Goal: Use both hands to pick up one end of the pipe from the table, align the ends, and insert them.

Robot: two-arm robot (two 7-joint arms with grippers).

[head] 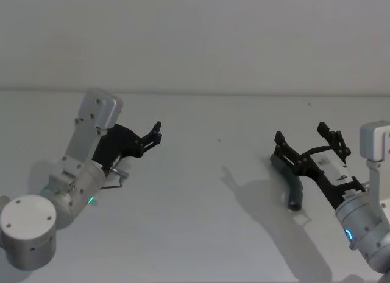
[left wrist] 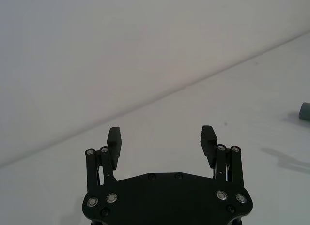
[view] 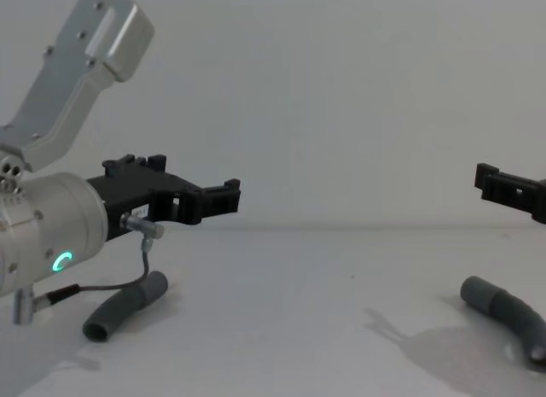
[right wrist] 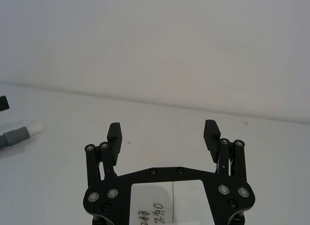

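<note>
Both pipe pieces are flat on the table (head: 201, 234): the left piece (view: 128, 305) sits just under the left gripper (head: 157, 132), the right piece (head: 294, 181) under the right gripper (head: 300, 132). Both grippers hover above the table, fingers spread wide, gripping nothing. A thin cable (view: 145, 256) droops beside the left piece.

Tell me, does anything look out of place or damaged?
Nothing stands out. On the table, the left hose piece lies below the left end effector and the right hose piece below the right end effector; both end effectors are open and empty.
</note>
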